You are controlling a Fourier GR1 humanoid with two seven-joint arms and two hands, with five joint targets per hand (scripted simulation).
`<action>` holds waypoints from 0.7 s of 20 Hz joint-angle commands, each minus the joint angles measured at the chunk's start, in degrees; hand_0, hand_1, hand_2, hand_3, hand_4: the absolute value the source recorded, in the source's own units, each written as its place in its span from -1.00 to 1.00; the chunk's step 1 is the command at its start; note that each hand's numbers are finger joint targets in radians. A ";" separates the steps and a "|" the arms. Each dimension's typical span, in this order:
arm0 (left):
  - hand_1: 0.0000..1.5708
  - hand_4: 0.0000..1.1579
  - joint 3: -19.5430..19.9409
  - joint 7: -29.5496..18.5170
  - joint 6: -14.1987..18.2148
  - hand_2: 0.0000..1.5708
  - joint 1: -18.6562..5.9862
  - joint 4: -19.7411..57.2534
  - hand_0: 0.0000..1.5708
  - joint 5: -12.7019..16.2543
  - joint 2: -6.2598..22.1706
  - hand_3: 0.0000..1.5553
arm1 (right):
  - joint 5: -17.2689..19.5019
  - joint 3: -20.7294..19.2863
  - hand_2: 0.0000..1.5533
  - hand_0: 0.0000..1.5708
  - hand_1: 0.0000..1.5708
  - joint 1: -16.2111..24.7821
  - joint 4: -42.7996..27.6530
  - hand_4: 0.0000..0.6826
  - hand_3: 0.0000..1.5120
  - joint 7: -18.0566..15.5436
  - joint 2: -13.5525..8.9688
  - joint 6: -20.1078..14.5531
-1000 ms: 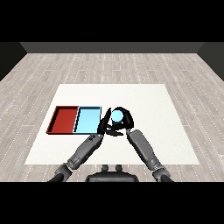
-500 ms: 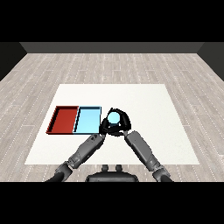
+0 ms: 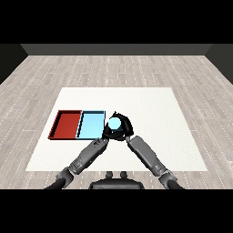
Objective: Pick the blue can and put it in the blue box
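Note:
The blue can (image 3: 113, 123) is held above the table, right beside the right edge of the light blue tray (image 3: 89, 125). My right hand (image 3: 124, 131) is shut on the can, its fingers curled round the can's sides. My left hand (image 3: 106, 138) sits low, just left of and below the can, and the right hand partly covers it. The red tray (image 3: 67, 124) lies against the blue tray's left side. Nothing lies in either tray.
The white table (image 3: 154, 113) spreads out to the right of and behind the hands. Both forearms come in from the lower edge and meet near the can. Beyond the table there is wooden floor.
My right hand has carried the blue can leftward and slightly nearer, up to the blue tray's right edge. The left hand has stayed close beside it.

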 commanded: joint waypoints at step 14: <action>1.00 0.96 -2.08 2.57 11.01 0.98 -5.24 4.94 1.00 3.96 -1.40 0.87 | -2.59 2.63 0.88 0.81 0.81 -1.24 -0.63 0.56 0.82 -0.47 0.77 -0.42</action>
